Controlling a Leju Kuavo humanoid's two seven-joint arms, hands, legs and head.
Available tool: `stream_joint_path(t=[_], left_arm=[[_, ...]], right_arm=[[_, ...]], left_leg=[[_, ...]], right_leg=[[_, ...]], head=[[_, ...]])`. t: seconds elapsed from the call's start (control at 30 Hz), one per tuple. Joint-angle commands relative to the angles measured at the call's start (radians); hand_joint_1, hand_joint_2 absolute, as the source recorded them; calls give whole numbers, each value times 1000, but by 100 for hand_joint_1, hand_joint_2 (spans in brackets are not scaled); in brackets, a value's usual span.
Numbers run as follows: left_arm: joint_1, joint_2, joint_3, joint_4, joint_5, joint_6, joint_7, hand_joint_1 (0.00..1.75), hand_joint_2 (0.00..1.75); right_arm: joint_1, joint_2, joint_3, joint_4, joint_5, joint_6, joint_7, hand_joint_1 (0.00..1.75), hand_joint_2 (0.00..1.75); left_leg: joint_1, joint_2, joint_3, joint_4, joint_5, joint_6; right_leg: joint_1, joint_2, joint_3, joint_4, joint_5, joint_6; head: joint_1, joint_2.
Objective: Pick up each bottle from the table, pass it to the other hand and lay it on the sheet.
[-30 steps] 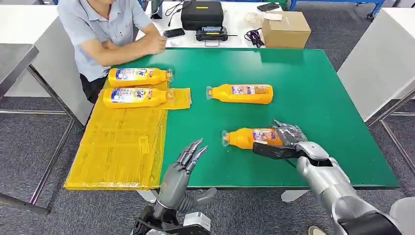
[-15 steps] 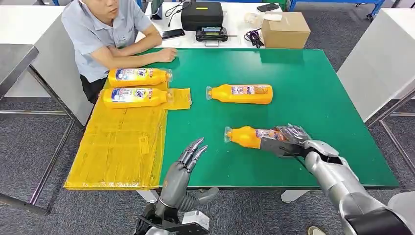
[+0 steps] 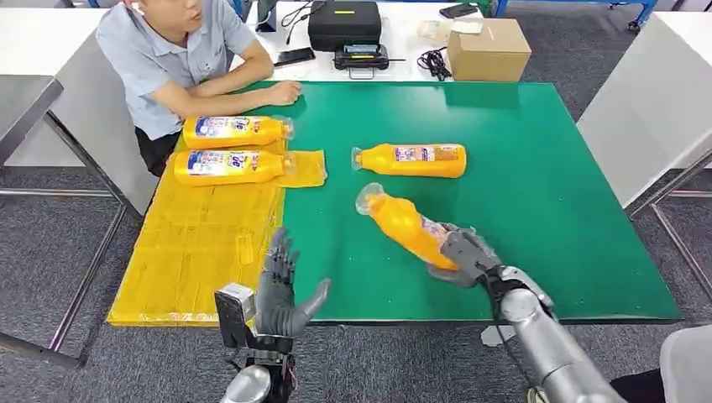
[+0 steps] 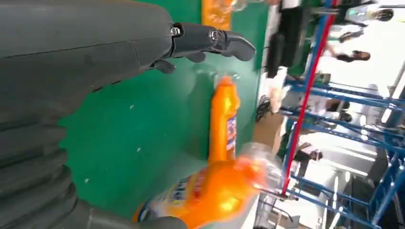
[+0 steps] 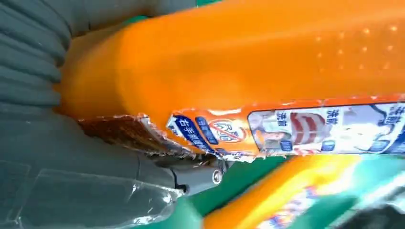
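My right hand [image 3: 462, 254] grips the base of an orange bottle [image 3: 401, 222] and holds it off the green table [image 3: 537, 168], its clear cap tilted up and to the left. The right wrist view shows that bottle [image 5: 248, 71] close up against the palm, its label torn. My left hand [image 3: 279, 285] stands open at the table's front edge, fingers up, beside the yellow sheet [image 3: 201, 243]. In the left wrist view the held bottle [image 4: 210, 191] hangs near its fingers [image 4: 210, 40]. Another orange bottle [image 3: 411, 159] lies on the table. Two more [image 3: 228, 166] [image 3: 237, 131] lie on the sheet's far end.
A person [image 3: 180, 50] sits at the table's far left corner, an arm resting on the green top. Behind the table stand a black case [image 3: 344, 23], a cardboard box [image 3: 487, 49], a phone and cables. A white table [image 3: 651, 92] stands to the right.
My right hand has lifted the near bottle off the table and swung it, cap now pointing up and left. My left hand has turned upright and shifted left toward the sheet.
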Motion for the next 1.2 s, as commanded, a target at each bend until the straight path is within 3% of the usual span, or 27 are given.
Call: stream_joint_path(t=[0.03,0.23,0.53,0.77,1.2], left_arm=[[-57,29,-13,110,67,-41,21,0,175],[-102,27,-43,159,69,-62,7,0,175],[-224,-10,-93,246,-25,-18,-50,0,175],[-270,-29,-62,265,-23,-7,-52,0,175],[-323,-58,-16,294,17,-39,-60,0,175]], right_arm=[[-11,73,36,-107,-53,43,5,175,175],[-57,70,79,-58,-94,79,1,175,175],[-215,112,224,130,-136,117,8,175,175],[-307,117,289,161,-110,140,9,175,175],[-377,129,343,186,-114,164,19,175,175]], left_leg=[[1,3,3,-1,-2,-2],[0,1,1,0,-2,-2],[0,3,0,0,-1,-2],[-1,2,-2,1,0,-1],[0,1,-1,1,-1,-2]], right_leg=[[1,2,2,-1,-1,-3],[0,2,1,0,-1,-3],[0,3,0,0,0,-2],[0,2,-2,1,0,-1],[0,2,-1,1,-1,-2]], head=[[0,0],[0,0],[0,0],[0,0],[0,0]])
